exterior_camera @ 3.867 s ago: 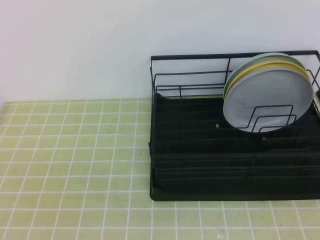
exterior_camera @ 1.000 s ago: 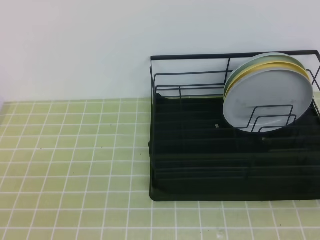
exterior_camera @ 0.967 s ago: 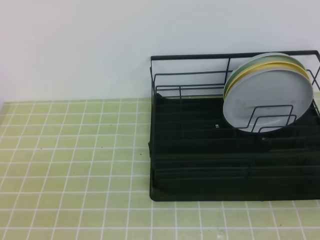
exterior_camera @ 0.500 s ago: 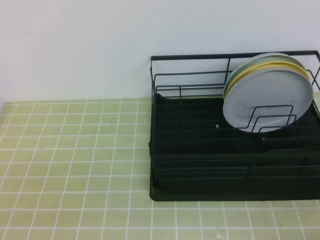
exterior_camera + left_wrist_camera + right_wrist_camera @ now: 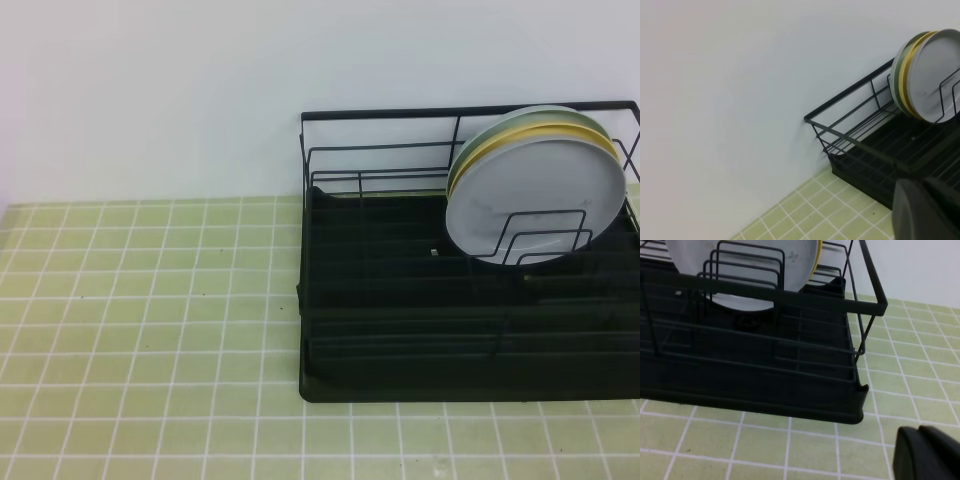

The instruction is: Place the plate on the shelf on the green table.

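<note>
The pale grey-blue plate point(image 5: 535, 200) stands upright at the right end of the black wire shelf point(image 5: 400, 330), in front of a yellow plate point(image 5: 497, 141) and a pale green plate point(image 5: 528, 113). The shelf sits on the green table point(image 5: 150, 330). Neither gripper shows in the exterior high view. In the left wrist view the left gripper point(image 5: 926, 212) is shut and empty, off the shelf's point(image 5: 875, 165) left end, with the plate point(image 5: 940, 70) far away. In the right wrist view the right gripper point(image 5: 925, 455) is shut and empty over the table point(image 5: 900, 375), near the shelf's point(image 5: 765, 390) corner, and the plate point(image 5: 797, 260) is behind wire dividers.
A white wall point(image 5: 150, 100) rises behind the table and the shelf. Upright wire dividers point(image 5: 545, 235) cross the front of the plates. The shelf's top wire rail point(image 5: 400, 114) runs along the back. Bare tiles lie to the left of the shelf.
</note>
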Available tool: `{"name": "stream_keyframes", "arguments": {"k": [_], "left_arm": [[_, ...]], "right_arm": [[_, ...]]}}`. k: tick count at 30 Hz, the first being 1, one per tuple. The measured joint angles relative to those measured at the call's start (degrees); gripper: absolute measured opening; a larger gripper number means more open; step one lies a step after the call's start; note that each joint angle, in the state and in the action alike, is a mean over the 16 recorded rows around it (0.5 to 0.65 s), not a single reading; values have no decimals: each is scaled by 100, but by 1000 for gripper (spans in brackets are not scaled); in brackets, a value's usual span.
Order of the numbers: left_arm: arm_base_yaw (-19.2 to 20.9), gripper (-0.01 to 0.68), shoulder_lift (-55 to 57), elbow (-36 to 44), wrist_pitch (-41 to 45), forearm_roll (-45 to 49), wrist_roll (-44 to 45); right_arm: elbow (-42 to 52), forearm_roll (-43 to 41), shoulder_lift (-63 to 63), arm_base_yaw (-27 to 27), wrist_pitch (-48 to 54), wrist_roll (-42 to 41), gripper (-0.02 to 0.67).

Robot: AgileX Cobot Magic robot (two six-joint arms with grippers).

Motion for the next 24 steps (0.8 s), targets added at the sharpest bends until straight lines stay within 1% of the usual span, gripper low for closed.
{"name": "stream_keyframes", "arguments": {"k": [6,17,21,24], "left_arm": [[0,-2,0,0,0,0,0],[50,-2,0,-1,6,-1,0],[298,-2,0,1,32,-38,0],[661,-2,0,67,-9,-180,0]], "right_arm": [[0,-45,0,0,-59,5,10],[0,-640,0,0,-441,21,10],[0,-836,0,0,-544,27,10],[0,-863,0,0,-540,30,10]]}}
